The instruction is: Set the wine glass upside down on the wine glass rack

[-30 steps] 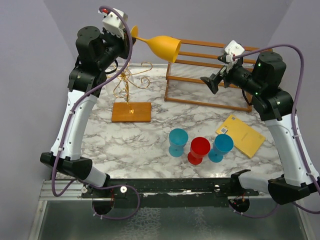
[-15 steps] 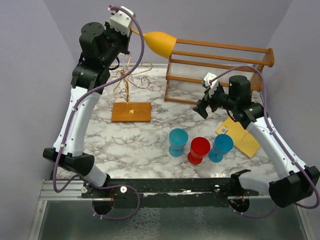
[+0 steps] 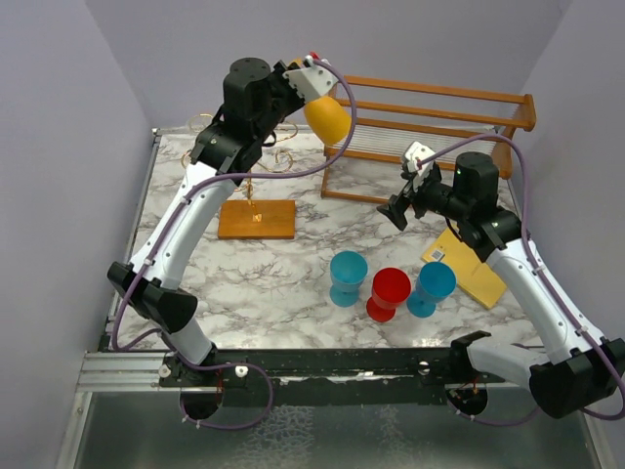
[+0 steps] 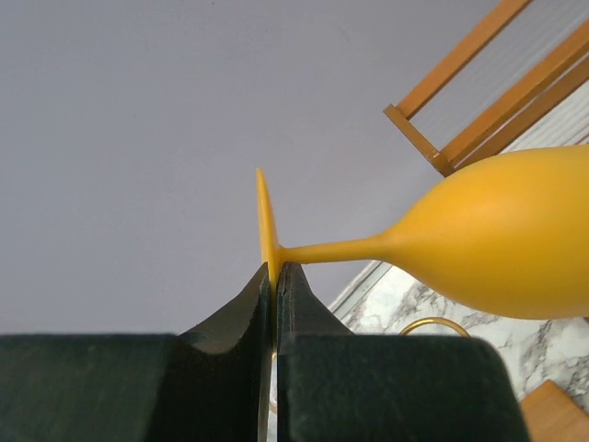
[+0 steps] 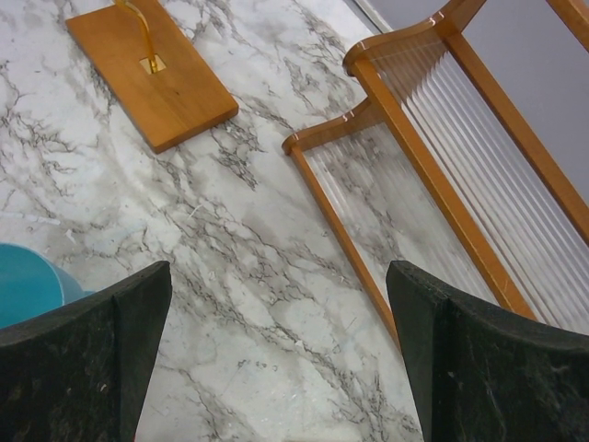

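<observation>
The yellow wine glass (image 3: 327, 118) hangs in the air above the back of the table, its stem slanting and its bowl (image 4: 506, 241) pointing down toward the slatted shelf. My left gripper (image 3: 296, 70) (image 4: 274, 269) is shut on the thin edge of the glass's foot. The wine glass rack (image 3: 256, 164) is a gold wire tree on an orange-brown base (image 3: 256, 219) (image 5: 147, 78), just below and left of the glass. My right gripper (image 3: 398, 209) (image 5: 278, 272) hovers open over bare marble in front of the slatted shelf, holding nothing.
A large wooden slatted shelf (image 3: 430, 127) (image 5: 442, 166) stands at the back right. Two blue cups (image 3: 348, 277) (image 3: 431, 286) and a red cup (image 3: 390, 291) cluster near the front centre. A yellow card (image 3: 474, 264) lies under the right arm.
The left arm has moved slightly right with the glass, to just right of the wire tree. The right arm came down in front of the slatted shelf earlier and has barely moved since.
</observation>
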`<state>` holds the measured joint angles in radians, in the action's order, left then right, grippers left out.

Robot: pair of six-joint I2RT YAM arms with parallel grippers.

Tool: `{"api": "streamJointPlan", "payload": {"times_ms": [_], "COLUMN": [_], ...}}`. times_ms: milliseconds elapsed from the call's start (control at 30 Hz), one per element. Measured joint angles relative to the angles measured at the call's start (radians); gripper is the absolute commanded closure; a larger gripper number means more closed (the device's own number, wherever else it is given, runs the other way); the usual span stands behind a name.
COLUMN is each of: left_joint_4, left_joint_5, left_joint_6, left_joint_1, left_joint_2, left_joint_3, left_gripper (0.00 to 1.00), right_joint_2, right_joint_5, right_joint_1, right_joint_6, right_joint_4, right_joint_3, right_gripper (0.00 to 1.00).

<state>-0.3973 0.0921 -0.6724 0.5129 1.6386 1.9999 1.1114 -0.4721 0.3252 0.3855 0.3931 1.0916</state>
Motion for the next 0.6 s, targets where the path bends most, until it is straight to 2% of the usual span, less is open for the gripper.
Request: {"api": "streamJointPlan", "payload": {"times_ms": [233, 600], "left_joint_4": [-0.008, -0.046], "left_joint_5": [0.053, 0.120], "left_joint_6": [-0.179, -0.273], "left_joint_1": [0.040, 0.045], "left_joint_2": [0.053, 0.155], "left_joint_3": [-0.034, -0.050], "left_gripper": [1.00, 1.00], "right_joint_2": [0.000, 0.000], "right_joint_5": [0.000, 0.000], "right_joint_1": [-0.005, -0.005], "right_joint_6": [0.000, 0.001], "right_joint_4": [-0.009, -0.020], "right_joint_3": [-0.011, -0.017], "right_gripper": [0.00, 0.00]}}
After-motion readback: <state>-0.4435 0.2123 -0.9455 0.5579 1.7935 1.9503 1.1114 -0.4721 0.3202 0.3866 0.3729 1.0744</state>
